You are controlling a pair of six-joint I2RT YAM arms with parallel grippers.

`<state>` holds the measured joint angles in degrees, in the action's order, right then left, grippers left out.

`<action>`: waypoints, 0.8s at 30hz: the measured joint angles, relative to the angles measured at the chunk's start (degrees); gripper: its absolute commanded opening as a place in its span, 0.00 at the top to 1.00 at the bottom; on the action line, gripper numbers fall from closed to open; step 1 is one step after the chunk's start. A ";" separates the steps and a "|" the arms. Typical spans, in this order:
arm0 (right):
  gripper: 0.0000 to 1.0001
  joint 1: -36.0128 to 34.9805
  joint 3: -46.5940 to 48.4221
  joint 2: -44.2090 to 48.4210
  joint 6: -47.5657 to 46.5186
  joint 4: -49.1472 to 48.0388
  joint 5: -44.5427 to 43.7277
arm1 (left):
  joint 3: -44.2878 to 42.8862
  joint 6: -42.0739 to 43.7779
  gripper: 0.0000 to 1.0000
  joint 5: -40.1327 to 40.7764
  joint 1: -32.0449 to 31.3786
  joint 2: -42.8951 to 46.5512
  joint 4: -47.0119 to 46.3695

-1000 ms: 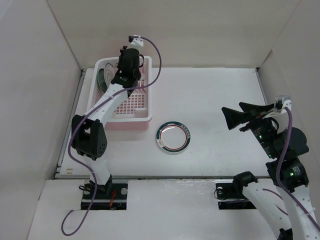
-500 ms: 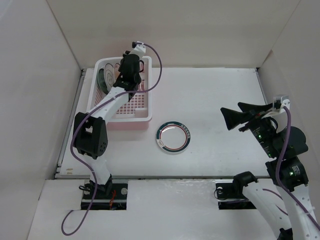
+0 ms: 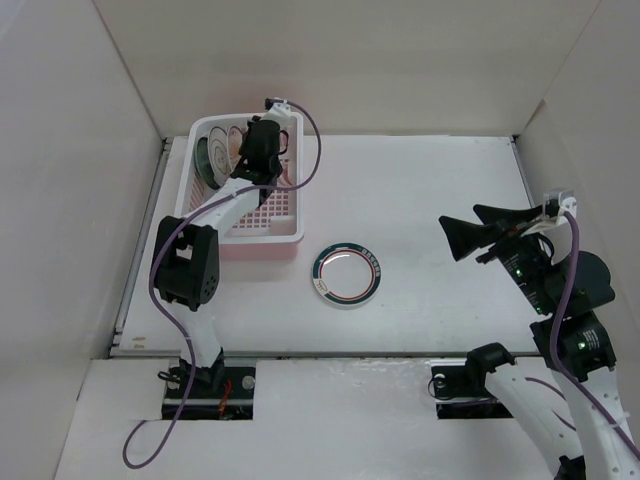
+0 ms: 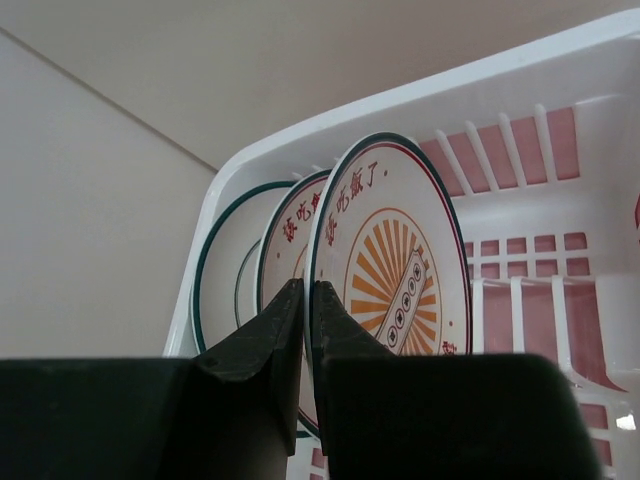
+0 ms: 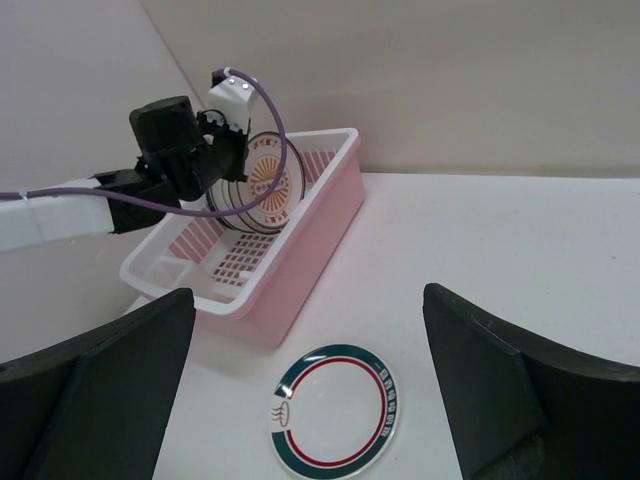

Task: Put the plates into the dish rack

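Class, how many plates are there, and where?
4: a ringed plate lies on the table; the front sunburst plate, a second sunburst plate and a green-rimmed plate stand in the dish rack. More may hide behind.

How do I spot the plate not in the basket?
Find the pink dish rack at the table's far left. Right of its near corner sits one plate with a green rim and red ring. It lies flat; the other plates stand inside the rack.

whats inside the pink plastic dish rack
Upright in the pink plastic dish rack: a white orange-sunburst plate in front, pinched by the left gripper, a second sunburst plate behind, then a green-rimmed plate. Lower parts and anything farther back are hidden.
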<state>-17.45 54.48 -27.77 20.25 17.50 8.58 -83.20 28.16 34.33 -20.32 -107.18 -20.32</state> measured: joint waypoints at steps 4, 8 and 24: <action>0.00 0.00 0.00 -0.28 0.00 0.00 0.37 | 0.94 -0.98 1.00 -1.01 0.17 0.00 -0.28; 0.00 0.00 0.00 -0.39 0.00 0.00 0.48 | 1.03 -1.88 1.00 -1.57 0.17 -0.02 -0.22; 0.00 -0.63 0.00 -0.22 0.00 0.00 0.52 | 2.99 -7.48 1.00 -1.88 0.46 0.04 0.90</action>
<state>-18.09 54.48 -27.99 20.25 17.50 9.10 -80.20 20.69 32.45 -19.86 -107.13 -19.42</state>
